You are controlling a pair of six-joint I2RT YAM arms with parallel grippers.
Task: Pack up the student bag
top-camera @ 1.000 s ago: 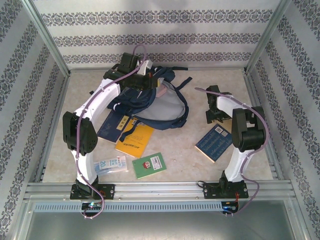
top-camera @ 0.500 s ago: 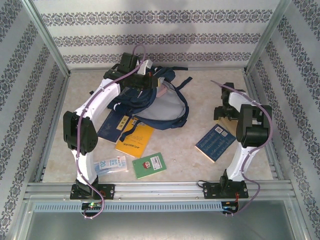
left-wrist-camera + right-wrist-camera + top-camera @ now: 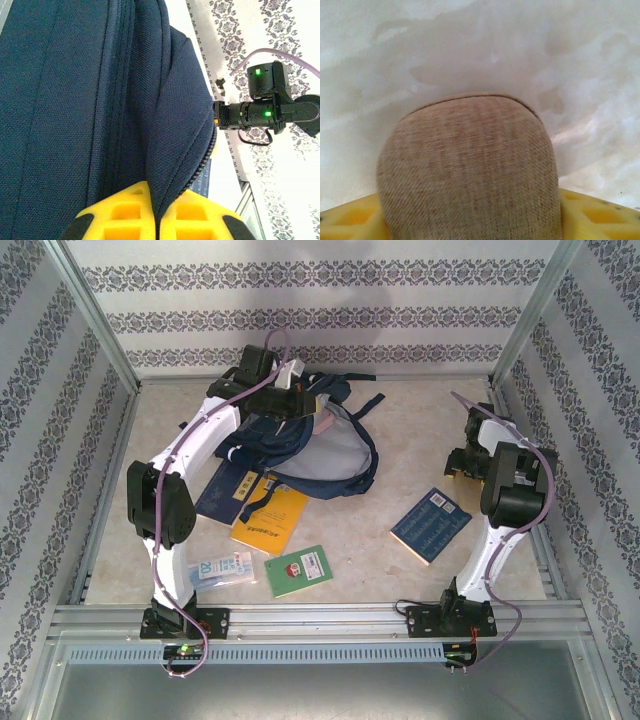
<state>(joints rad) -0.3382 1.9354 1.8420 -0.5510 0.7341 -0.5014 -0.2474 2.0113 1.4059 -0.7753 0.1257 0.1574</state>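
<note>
A pale marbled table [image 3: 410, 430] is standing inside a booth with patterned walls, seen from above. The student bag [image 3: 300, 445], a large navy backpack, is lying toward the far left corner of the surface, with a pale grey panel facing up and dark straps trailing toward the middle. The left arm [image 3: 200, 435] is arching over from the near edge. The left gripper [image 3: 156, 200] is clenching a fold of the bag's navy fabric at the bag's far end. Its wrist view is showing the two yellow fingers [image 3: 125, 212] pressed together, with the cloth beside a zip line pinched between them.

Just beside the bag's near side, a dark blue book [image 3: 222, 490] is lying flat, and a yellow book [image 3: 270, 522] is resting against its right side. Closer to the near edge, a light blue packet [image 3: 222, 568] and a green booklet [image 3: 298, 571] are lying side by side. Another blue book [image 3: 430, 525] is lying well apart from the bag, toward the right edge.

The right arm [image 3: 505, 510] is bending up along the right edge, and the right gripper [image 3: 464, 462] is hanging near that edge, beyond the blue book. In its wrist view, a rounded tan woven cloth object [image 3: 470, 175] is sitting between the yellow fingertips [image 3: 602, 215], above the bare surface. Whether this pincer is squeezing the object or merely flanking it cannot be told.
</note>
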